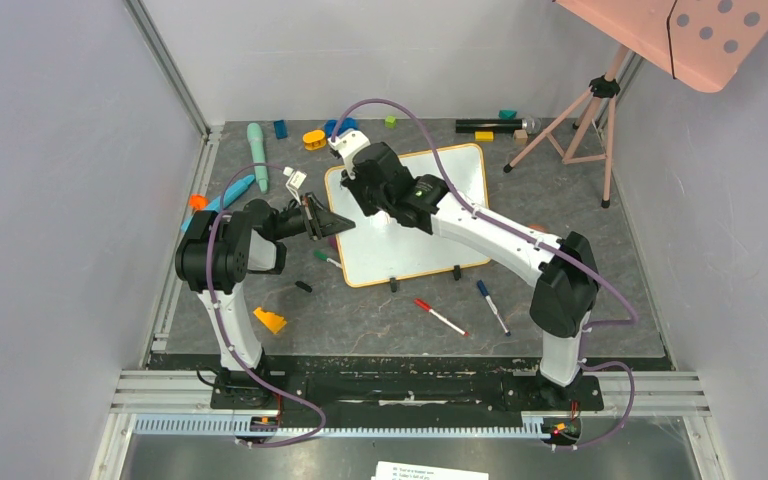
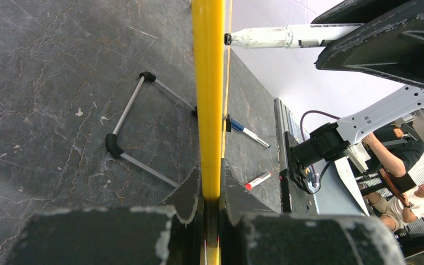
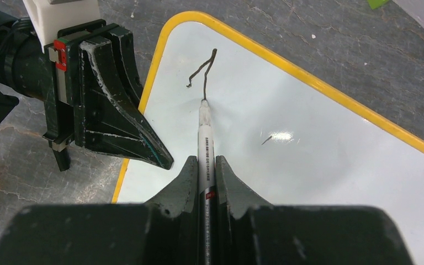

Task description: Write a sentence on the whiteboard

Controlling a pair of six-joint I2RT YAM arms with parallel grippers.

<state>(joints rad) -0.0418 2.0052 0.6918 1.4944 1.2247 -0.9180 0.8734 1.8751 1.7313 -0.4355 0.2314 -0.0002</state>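
1. Your right gripper (image 3: 204,165) has its fingers clenched on a white marker (image 3: 205,127), which runs straight out between them.
2. The marker's tip touches the whiteboard (image 3: 320,143) at the lower end of the sentence (image 3: 201,72). So far the sentence is only one thin, wobbly dark stroke near a rounded corner.
3. Your left gripper (image 2: 211,185) is clamped on the board's yellow-orange frame (image 2: 208,83), one finger on each side of the edge, near the marker tip.
4. From above, the whiteboard stands raised over the dark table (image 1: 360,320) ahead of both arms, with its two black feet (image 1: 393,285) at the near edge.
5. A red marker (image 1: 440,317) and a blue-capped marker (image 1: 492,306) lie on the table between the board and the arm bases, apart from both grippers.
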